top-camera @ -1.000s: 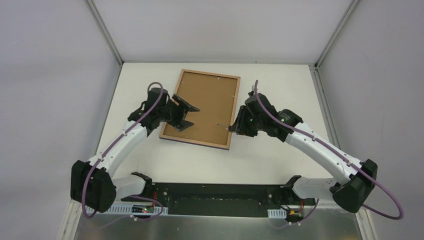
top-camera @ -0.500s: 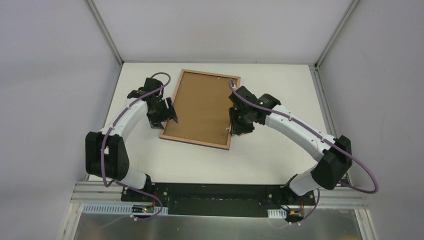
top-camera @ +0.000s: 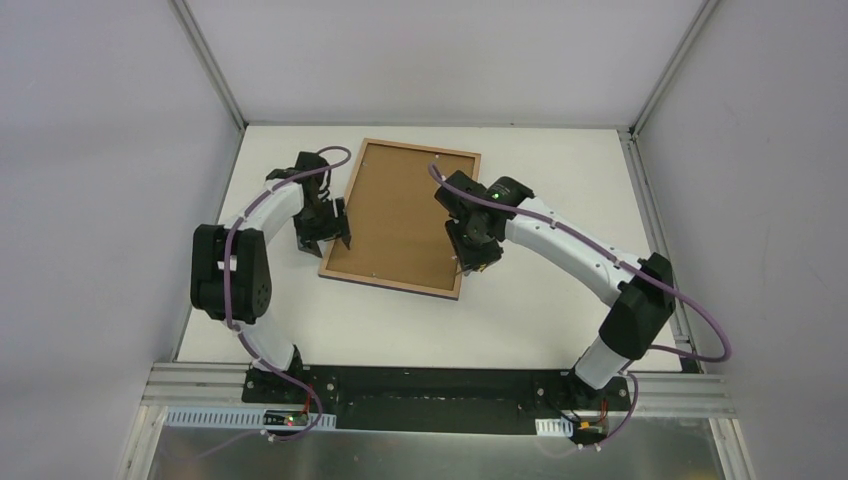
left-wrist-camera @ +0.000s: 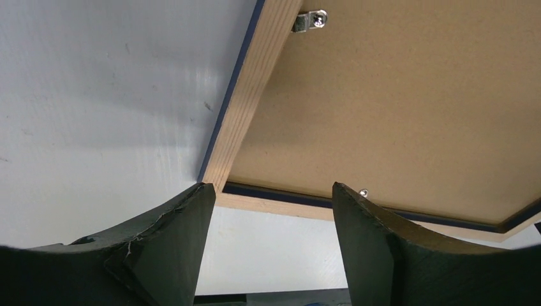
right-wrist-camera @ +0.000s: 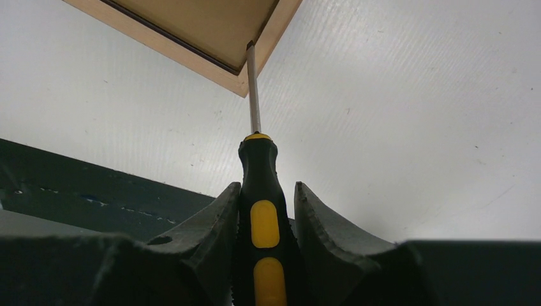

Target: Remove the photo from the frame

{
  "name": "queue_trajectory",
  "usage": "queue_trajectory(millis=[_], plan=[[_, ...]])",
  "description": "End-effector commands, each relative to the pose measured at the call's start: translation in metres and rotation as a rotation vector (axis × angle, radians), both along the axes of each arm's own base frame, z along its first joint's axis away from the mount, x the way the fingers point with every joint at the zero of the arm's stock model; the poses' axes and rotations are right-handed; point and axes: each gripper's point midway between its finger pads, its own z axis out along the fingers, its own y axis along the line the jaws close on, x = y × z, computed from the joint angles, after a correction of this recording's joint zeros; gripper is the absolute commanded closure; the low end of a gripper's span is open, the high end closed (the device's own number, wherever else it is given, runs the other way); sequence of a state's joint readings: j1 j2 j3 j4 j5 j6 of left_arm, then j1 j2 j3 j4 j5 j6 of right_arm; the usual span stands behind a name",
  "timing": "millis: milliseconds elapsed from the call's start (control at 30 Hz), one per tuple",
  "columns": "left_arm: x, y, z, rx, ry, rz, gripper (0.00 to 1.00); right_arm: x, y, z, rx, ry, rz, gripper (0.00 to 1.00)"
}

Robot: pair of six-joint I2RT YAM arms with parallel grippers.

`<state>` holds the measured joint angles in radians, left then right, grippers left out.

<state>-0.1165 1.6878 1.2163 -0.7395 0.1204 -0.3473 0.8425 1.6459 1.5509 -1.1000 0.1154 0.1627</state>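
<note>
Screwdriver [right-wrist-camera: 258, 167] tip seemingly touches frame [left-wrist-camera: 245, 108] corner; left claw [left-wrist-camera: 271, 188] gapes nearby.

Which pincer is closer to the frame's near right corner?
Right. The right pincer hangs beside that corner of the frame, gripping a screwdriver whose tip reaches it; the left pincer sits open at the opposite edge.

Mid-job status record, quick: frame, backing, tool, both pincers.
frame: flat on the table, back side up
backing board: seated in the frame
retaining tab: one visible on the left rail, over the board
left pincer: open, empty, at the near left corner
right pincer: shut on screwdriver
tool tip: at the near right inner corner
photo: not visible
</note>
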Motion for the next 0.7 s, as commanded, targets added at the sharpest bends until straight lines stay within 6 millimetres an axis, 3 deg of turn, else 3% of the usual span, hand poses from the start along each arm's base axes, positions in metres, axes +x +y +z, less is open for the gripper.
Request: queue_trajectory(millis=[0,100,333,667], plan=[[0.007,0.007,-0.008,0.031,0.028,-0.041,0.3,-0.002,-0.012,0.01,-0.09,-0.012,0.04,1.0],[0.009,0.008,-0.02,0.041,0.047,-0.047,0.3,0.003,-0.016,0.008,-0.126,-0.032,0.043,1.0],[0.012,0.004,-0.025,0.016,0.05,-0.059,0.33,0.017,-0.001,0.007,-0.11,-0.059,0.058,1.0],[-0.002,0.001,-0.041,-0.006,0.102,-0.074,0.63,0.029,0.01,0.006,-0.102,-0.081,0.06,1.0]])
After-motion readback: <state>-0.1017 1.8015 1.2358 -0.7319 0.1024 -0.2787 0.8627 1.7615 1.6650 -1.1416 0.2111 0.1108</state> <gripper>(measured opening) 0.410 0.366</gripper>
